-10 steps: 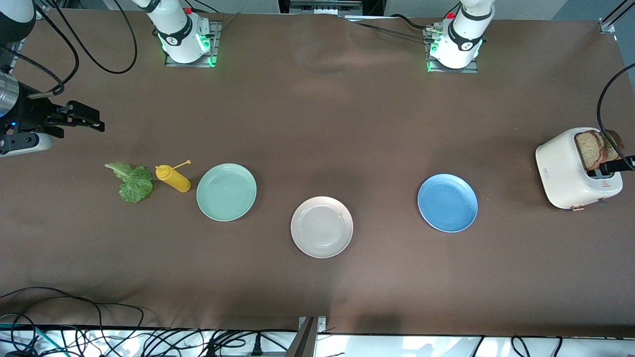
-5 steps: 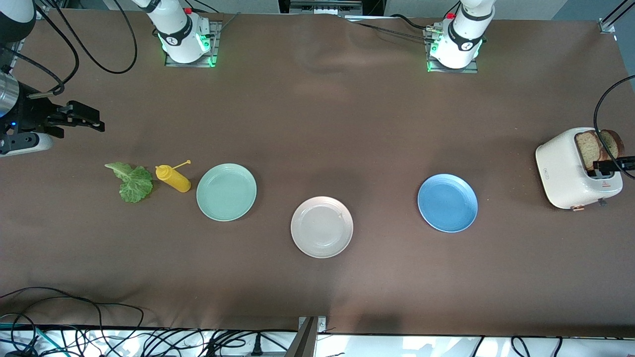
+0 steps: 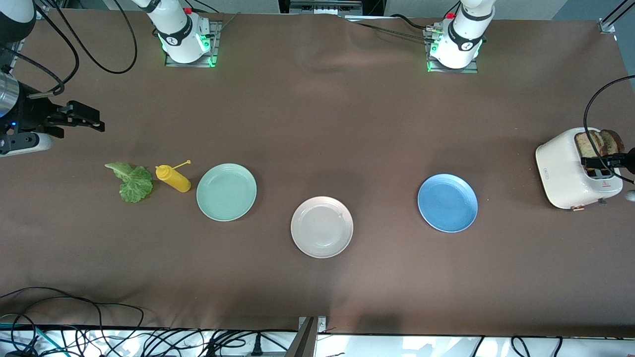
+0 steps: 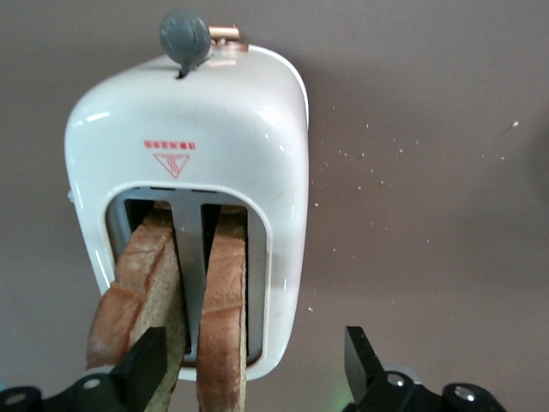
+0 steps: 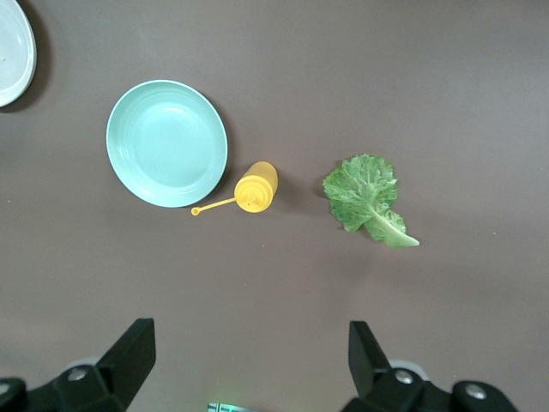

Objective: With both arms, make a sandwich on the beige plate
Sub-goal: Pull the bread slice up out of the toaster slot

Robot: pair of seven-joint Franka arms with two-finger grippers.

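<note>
Brown bread [image 4: 163, 292] stands in the white toaster [image 4: 214, 129] at the left arm's end of the table; the left gripper [image 4: 249, 365] hovers over it, jaws wide, with one slice between them and a finger over the other; closing now could pinch two or tip the toaster. The beige plate [image 3: 322, 227] sits bare mid-table; the right gripper [image 5: 249, 356] waits, jaws wide, above the lettuce [image 5: 369, 199] near the mustard bottle [image 5: 255, 187].

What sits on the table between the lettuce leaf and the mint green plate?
A yellow squeeze bottle lies on its side between the lettuce leaf and the mint green plate. The front view and the right wrist view both show it.
</note>
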